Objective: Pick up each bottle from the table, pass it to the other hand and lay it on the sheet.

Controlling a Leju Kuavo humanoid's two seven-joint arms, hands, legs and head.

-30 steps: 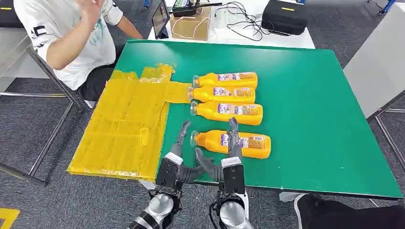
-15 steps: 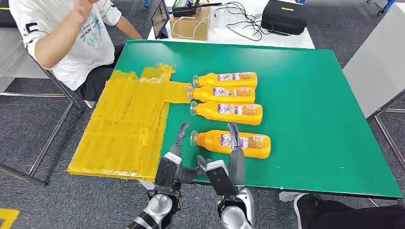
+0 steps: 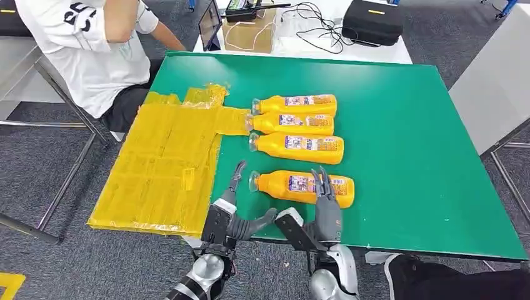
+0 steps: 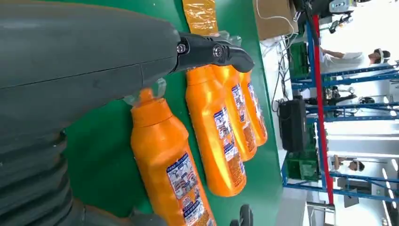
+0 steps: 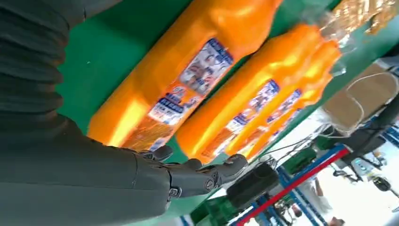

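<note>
Near the front edge of the green counter point(image 3: 400, 125), the right robot hand point(image 3: 325, 206) is reaching over the nearest bottle point(image 3: 303, 187), its fingers point(image 3: 324, 184) spread above the labelled body and not closing on anything yet; by my reading it is lining up for a grasp across the bottle's width. The left robot hand point(image 3: 236, 212) is waiting just beside the bottle's capped end, fingers apart and holding nothing, seemingly placed so the hand-over can be short and close to the yellow sheet point(image 3: 162, 169). That sheet is covering the counter's left edge and hanging past it, and no bottle is lying on it yet.

Three other bottles point(image 3: 294, 122) are lying side by side toward the middle of the counter, well apart from both hands, caps pointing to the sheet, the farthest ones touching its edge. The nearest bottle is lying alone, parallel to them, which is leaving room for fingers on both sides.

Whether the right fingertips are already touching the label is hard to tell; the wrist views are showing them close over it but not clearly in contact. A seated person point(image 3: 94, 50) is cut off at the far left corner.
</note>
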